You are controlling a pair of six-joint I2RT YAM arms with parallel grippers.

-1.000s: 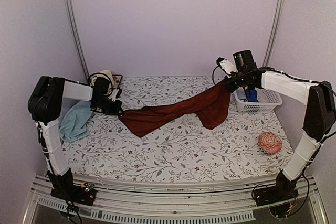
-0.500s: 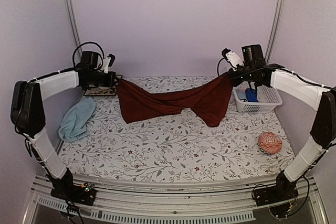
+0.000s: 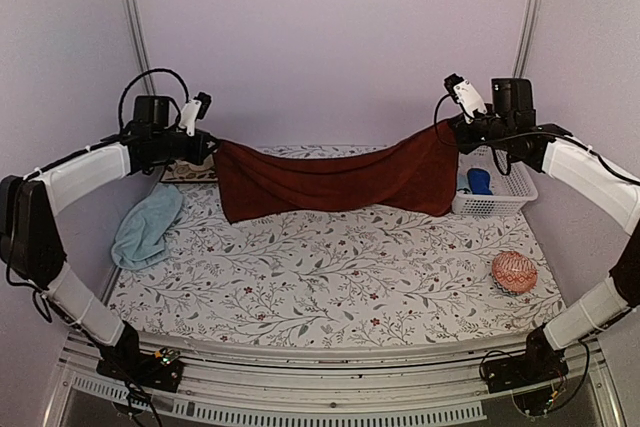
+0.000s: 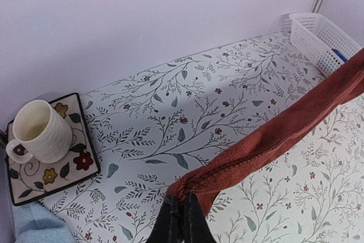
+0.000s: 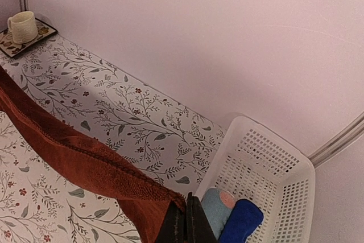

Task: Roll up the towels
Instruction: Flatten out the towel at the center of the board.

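The dark maroon towel (image 3: 330,182) hangs spread like a curtain above the back of the table, its lower edge brushing the flowered cloth. My left gripper (image 3: 213,146) is shut on its upper left corner, and the left wrist view shows the fingers (image 4: 183,200) pinching the hem of the towel (image 4: 273,140). My right gripper (image 3: 455,133) is shut on the upper right corner; the right wrist view has the pinch (image 5: 187,201) on the towel's hem. The pale blue towel (image 3: 147,227) lies crumpled at the table's left edge, apart from both grippers.
A white basket (image 3: 503,194) at the back right holds a bright blue roll (image 5: 240,220) and a pale blue roll (image 5: 213,208). An orange-pink patterned ball (image 3: 514,272) sits at the right. A cream cup (image 4: 37,132) stands on a patterned square plate (image 4: 54,170) at the back left.
Both arms have risen and drawn apart, lifting the maroon towel off the table and stretching it from a sagging drape into a taut hanging sheet.
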